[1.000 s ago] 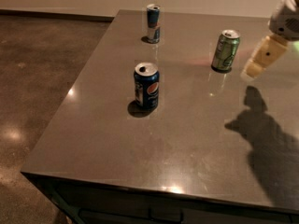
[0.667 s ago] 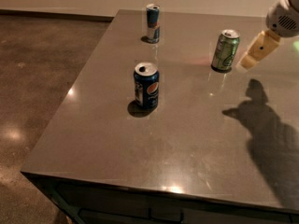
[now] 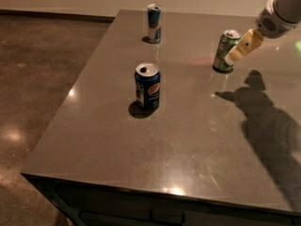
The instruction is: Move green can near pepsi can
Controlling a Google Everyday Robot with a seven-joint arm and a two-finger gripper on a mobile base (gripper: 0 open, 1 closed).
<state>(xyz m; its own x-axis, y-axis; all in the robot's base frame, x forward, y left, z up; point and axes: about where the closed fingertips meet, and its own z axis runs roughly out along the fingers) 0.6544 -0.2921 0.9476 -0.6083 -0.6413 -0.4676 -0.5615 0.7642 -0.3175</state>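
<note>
The green can (image 3: 225,51) stands upright at the back right of the grey table (image 3: 188,126). The pepsi can (image 3: 147,86), dark blue with the round logo, stands upright near the table's middle left. My gripper (image 3: 237,53) comes in from the upper right on a white arm, its tan fingers (image 3: 244,45) right next to the green can's right side in view but not touching it yet. Only one tan finger side shows.
A slimmer blue-and-silver can (image 3: 154,23) stands at the table's far edge, left of centre. The arm's shadow (image 3: 268,126) falls across the table's right side. The table's left and front edges drop to a brown floor (image 3: 37,79).
My gripper has moved left and a little down, from a gap to the right of the green can to overlapping it in view, still clear of it. The cans have not moved.
</note>
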